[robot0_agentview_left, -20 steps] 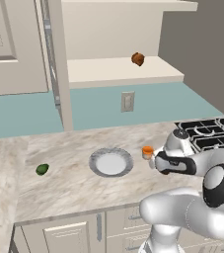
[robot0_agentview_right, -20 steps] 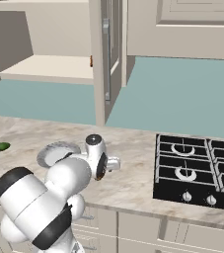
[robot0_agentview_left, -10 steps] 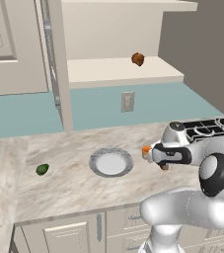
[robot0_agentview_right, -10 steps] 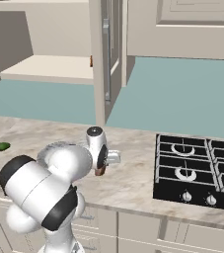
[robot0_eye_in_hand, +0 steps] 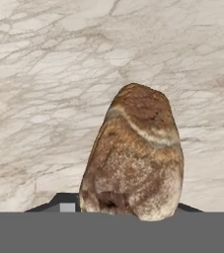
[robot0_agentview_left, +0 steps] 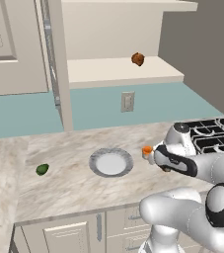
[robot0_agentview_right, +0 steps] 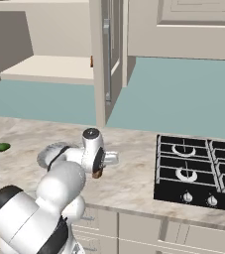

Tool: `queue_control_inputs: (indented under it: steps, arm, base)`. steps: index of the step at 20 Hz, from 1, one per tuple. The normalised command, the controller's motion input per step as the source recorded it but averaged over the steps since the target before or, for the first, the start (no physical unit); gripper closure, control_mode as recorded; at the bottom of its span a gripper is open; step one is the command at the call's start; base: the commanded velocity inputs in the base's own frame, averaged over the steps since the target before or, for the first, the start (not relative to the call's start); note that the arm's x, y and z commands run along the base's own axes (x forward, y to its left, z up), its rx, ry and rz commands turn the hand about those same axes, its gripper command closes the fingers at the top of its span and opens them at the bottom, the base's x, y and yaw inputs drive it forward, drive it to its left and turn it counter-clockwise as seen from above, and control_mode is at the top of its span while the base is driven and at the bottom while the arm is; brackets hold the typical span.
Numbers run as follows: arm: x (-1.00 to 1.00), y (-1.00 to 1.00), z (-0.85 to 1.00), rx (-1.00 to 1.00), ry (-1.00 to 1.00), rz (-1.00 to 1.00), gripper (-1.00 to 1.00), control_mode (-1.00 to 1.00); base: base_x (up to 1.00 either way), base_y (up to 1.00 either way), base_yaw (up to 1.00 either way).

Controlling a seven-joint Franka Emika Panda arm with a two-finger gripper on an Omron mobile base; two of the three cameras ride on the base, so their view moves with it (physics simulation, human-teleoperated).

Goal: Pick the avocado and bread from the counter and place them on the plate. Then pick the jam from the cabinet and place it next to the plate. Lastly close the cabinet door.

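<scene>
Now | gripper [robot0_agentview_left: 166, 169] closed on bread [robot0_eye_in_hand: 133, 153] | above counter [robot0_agentview_left: 74, 188]

The tan-brown blocky chunk of bread [robot0_eye_in_hand: 133, 153] stands on end between the tips of the claw [robot0_agentview_left: 166, 167], which is closed on it just above the beige marble-patterned counter [robot0_agentview_left: 74, 188]. The small orange jam jar [robot0_agentview_left: 147, 151], seemingly upright, sits just left of the claw. The round grey-rimmed white plate [robot0_agentview_left: 111, 162] lies left of the jar. The small dark green avocado [robot0_agentview_left: 42, 169] rests far left. The beige upper wall cabinet [robot0_agentview_left: 118, 69] hangs open above.
</scene>
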Motion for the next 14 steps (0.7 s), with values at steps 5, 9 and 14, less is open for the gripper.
queue_control_inputs:
  steps: [5, 9, 14]
  arm:
    - [-0.09, 0.22, 0.04, 0.00, -0.05, 0.01, 1.00, -1.00]
    - [0.00, 0.42, 0.15, 0.00, 0.00, 0.02, 1.00, -1.00]
    - [0.00, 0.51, 0.23, 0.00, 0.00, 0.04, 1.00, -1.00]
  base:
    - [0.00, 0.00, 0.00]
    - [0.00, 0.00, 0.00]
    - [0.00, 0.00, 0.00]
